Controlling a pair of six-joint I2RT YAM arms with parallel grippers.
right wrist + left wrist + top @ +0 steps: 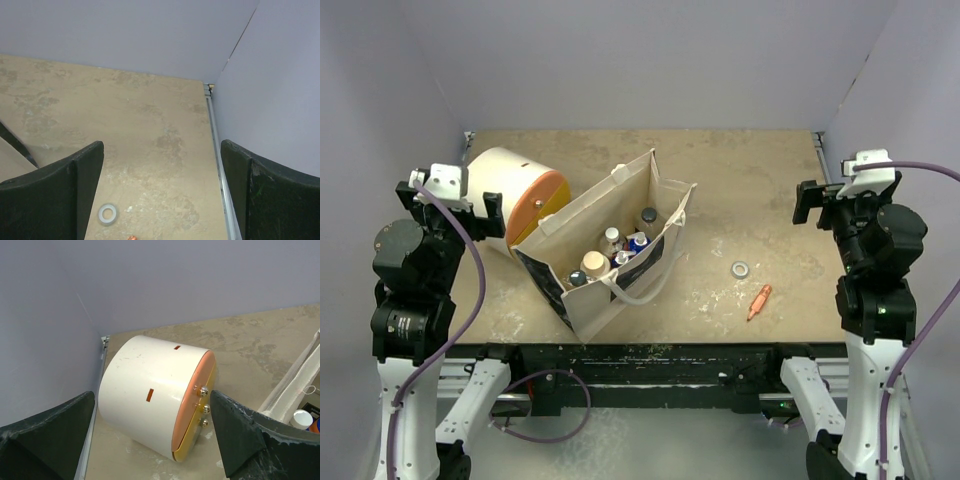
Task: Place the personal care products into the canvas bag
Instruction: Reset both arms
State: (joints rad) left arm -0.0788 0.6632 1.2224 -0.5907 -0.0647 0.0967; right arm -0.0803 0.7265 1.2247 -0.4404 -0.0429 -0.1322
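White drum [500,190] lies on its side at the left of the tabletop [750,180] in the overhead view, orange end face turned toward lower right. In the left wrist view the drum [147,390] fills frame centre: two small orange marks on the white wall, a yellow layer behind the orange face, three metal studs along that edge. Small grey tape ring [741,270] lies flat right of centre, also at the bottom of the right wrist view [108,214]. Orange-red pen-like item [759,301] sits just lower right of the ring, apart from it. Tabletop tan, mottled, scuffed white. Lavender walls [640,60] on three sides.
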